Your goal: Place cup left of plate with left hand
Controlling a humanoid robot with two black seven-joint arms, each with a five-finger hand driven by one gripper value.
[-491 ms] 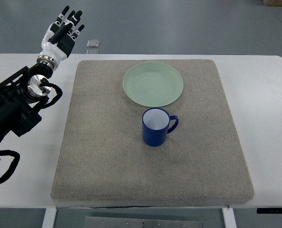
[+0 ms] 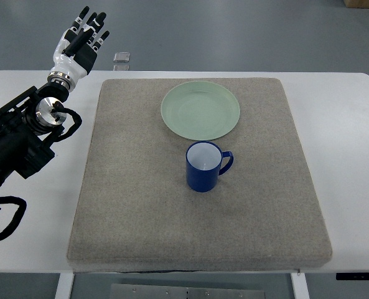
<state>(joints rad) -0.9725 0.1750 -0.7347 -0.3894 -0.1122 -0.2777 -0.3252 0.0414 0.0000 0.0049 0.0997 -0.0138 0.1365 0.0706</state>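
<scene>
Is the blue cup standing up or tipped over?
Standing up. The blue cup shows its round open mouth and white inside, resting on the grey mat.

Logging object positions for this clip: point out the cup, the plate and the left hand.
cup [image 2: 203, 168], top view, blue outer wall
plate [image 2: 200, 110], top view, centre of green dish
left hand [image 2: 79, 45], top view, back of hand

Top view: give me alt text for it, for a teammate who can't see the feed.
A blue cup stands upright on a grey mat, just in front of a pale green plate, handle pointing right. The robot's left hand hovers open past the mat's far left corner, holding nothing. The mat lies on a white table.
</scene>
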